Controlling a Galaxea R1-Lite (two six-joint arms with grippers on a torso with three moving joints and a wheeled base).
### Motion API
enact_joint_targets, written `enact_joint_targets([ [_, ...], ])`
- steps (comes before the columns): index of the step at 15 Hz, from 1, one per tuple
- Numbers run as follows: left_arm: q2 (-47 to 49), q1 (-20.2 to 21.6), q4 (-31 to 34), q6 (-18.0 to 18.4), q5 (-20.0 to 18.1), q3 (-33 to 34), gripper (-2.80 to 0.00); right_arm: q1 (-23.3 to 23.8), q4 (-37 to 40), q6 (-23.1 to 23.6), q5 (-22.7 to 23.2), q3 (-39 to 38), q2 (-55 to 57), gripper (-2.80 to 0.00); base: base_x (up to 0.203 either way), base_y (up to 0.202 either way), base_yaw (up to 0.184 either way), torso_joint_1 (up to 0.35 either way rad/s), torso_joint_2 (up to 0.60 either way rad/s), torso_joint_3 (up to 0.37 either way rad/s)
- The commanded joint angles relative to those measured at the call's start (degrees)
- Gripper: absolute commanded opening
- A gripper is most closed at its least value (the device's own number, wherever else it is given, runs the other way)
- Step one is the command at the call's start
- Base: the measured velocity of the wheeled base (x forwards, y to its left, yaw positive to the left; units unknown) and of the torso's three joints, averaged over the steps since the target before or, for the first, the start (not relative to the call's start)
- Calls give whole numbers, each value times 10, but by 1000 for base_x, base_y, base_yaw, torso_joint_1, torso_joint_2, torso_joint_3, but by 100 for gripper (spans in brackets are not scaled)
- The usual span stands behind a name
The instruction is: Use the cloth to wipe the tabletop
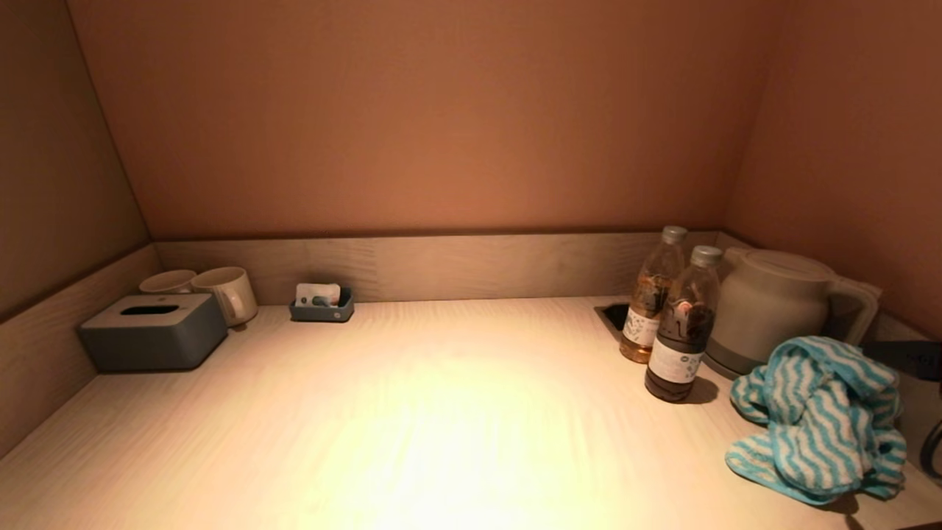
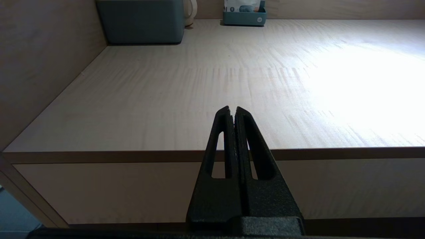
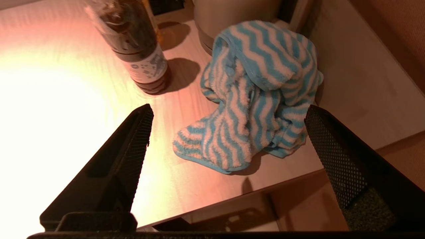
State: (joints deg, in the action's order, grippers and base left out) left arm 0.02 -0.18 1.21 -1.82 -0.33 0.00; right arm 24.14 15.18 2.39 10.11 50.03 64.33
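Head view first: the striped blue-and-white cloth (image 1: 817, 419) sits bunched up at the right front of the bench (image 1: 441, 412), just in front of the white kettle (image 1: 780, 309) and beside two bottles (image 1: 681, 324); neither arm really shows here. Far left there's a grey tissue box (image 1: 154, 331), two mugs (image 1: 213, 291) and a small tray (image 1: 321, 305) along the back wall, with lots of open bench in the middle. Left wrist view: the left gripper (image 2: 232, 111) hangs off the front edge on the left side, jaws pressed together, nothing in them. Right wrist view: the right gripper (image 3: 229, 122) hovers above the cloth (image 3: 255, 96) near the front edge, jaws wide apart with the cloth between them, not touching, the dark bottle (image 3: 139, 49) close by.
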Motion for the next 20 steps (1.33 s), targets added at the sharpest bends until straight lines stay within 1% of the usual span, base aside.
enact_joint_targets([
  [1,0,0,0,0,0,0,-280,0,0,1,10,0,-55,0,0,0,0,0,0,0],
  [2,0,0,0,0,0,0,-280,0,0,2,16,0,-70,0,0,0,0,0,0,0],
  [4,0,0,0,0,0,0,-280,0,1,6,70,2,-115,0,0,0,0,0,0,0],
  [5,0,0,0,0,0,0,-280,0,2,7,85,2,-130,0,0,0,0,0,0,0],
  [9,0,0,0,0,0,0,-280,0,14,7,97,4,-157,0,0,0,0,0,0,0],
  [10,0,0,0,0,0,0,-280,0,15,6,118,5,-166,0,0,0,0,0,0,0],
  [11,0,0,0,0,0,0,-280,0,17,6,125,5,-176,0,0,0,0,0,0,0],
  [18,0,0,0,0,0,0,-280,0,15,2,125,5,-215,0,0,0,0,0,0,0],
  [20,0,0,0,0,0,0,-280,0,17,2,133,3,-262,0,0,0,0,0,0,0],
])
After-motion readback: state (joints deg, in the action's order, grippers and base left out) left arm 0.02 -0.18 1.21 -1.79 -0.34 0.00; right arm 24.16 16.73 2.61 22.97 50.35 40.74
